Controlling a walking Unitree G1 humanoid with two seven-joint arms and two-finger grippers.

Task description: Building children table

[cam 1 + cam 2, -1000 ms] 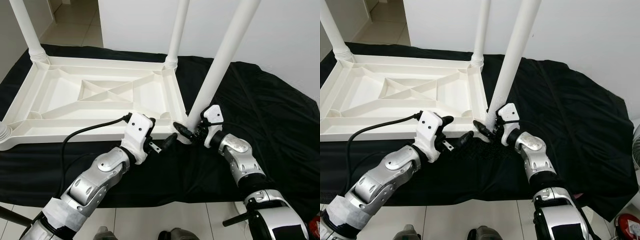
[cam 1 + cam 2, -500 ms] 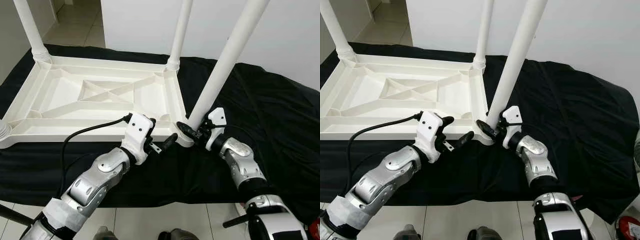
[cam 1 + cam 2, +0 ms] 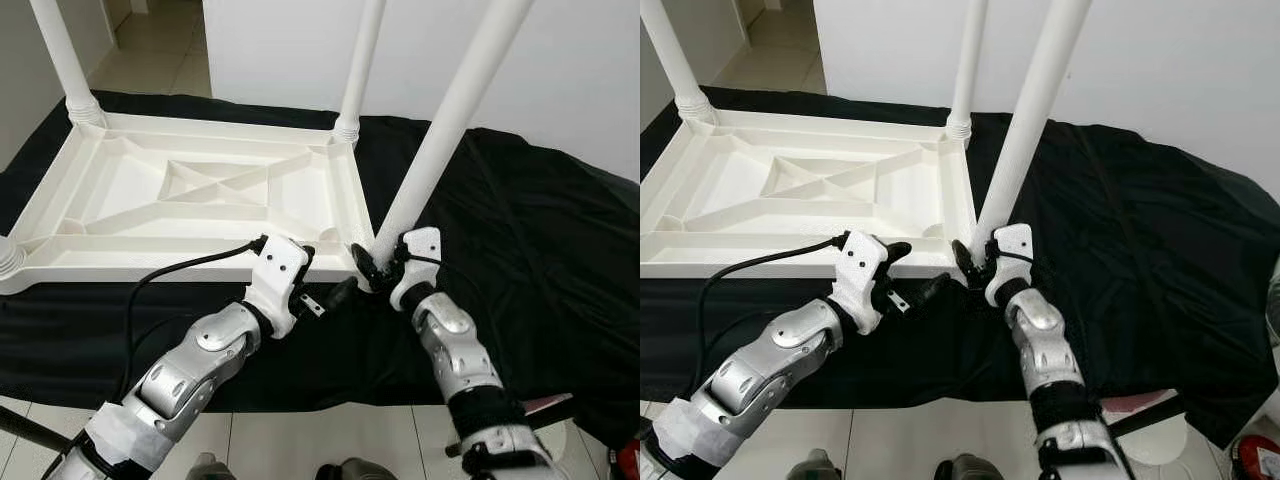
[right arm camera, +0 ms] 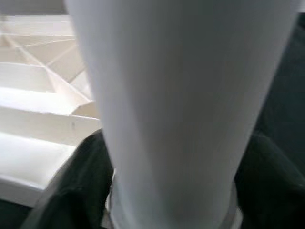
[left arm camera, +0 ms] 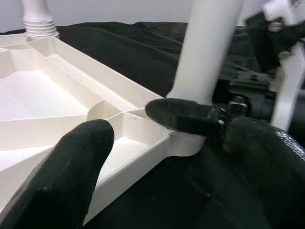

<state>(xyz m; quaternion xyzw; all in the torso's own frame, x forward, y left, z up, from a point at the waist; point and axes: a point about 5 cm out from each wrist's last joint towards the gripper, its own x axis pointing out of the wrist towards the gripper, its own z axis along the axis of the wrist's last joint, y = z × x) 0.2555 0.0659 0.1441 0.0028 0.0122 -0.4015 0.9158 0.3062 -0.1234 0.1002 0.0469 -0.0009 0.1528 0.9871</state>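
A white plastic table (image 3: 150, 262) lies upside down on a black cloth (image 3: 540, 230). Its near right leg (image 3: 440, 130) rises from the corner socket, leaning right. My right gripper (image 3: 375, 265) is shut on that leg's base; in the right wrist view the leg (image 4: 181, 95) stands between both fingers (image 4: 76, 181). My left gripper (image 3: 322, 272) is open just left of that corner, one finger over the table's rim and one finger in front of it above the cloth. In the left wrist view the table's corner (image 5: 143, 143) sits between my fingertips (image 5: 71, 162).
Two more legs stand at the far corners, the left one (image 3: 60, 55) and the right one (image 3: 360, 60), and a leg base (image 3: 8, 262) shows at the near left corner. A white wall (image 3: 580, 70) is behind. The cloth's front edge drops to tiled floor (image 3: 300, 440).
My right forearm has swung in toward the left and the wrist has turned about the leg's base, still holding it. The left gripper has drifted slightly nearer the corner.
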